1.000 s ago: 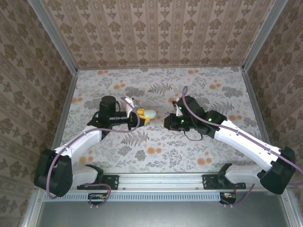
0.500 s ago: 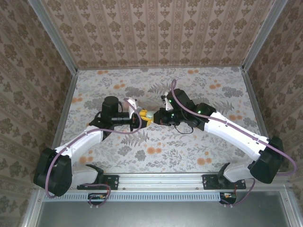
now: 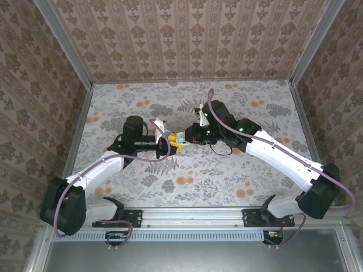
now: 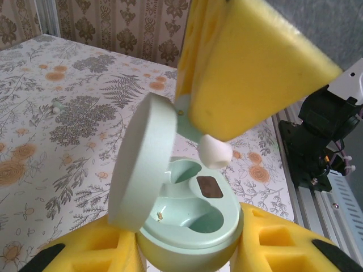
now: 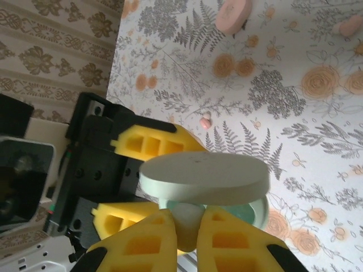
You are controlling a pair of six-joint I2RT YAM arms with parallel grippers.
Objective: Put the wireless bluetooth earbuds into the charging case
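A walled enclosure with patterned wallpaper (image 3: 187,39) is noted, and a floral-printed table (image 3: 227,181) serves as the work surface. Two arms are counted. The left gripper (image 3: 176,141) is clamped on the mint charging case (image 4: 190,226), whose lid (image 4: 139,164) is hinged open. Two wells are seen inside, and both are judged empty. The right gripper (image 5: 190,229) is closed on the greenish-white earbud (image 4: 215,153), which is poised just above the wells and not yet seated. The step in hand is judged to be insertion of the first bud. A short, well-aligned descent into one well is called for, then release. Well apart on the table, one pink case (image 5: 231,15) and one pink earbud (image 5: 205,120) are recorded. Two cases and at least three earbuds are counted. A further pinkish piece (image 5: 353,25) at the frame edge cannot be identified.
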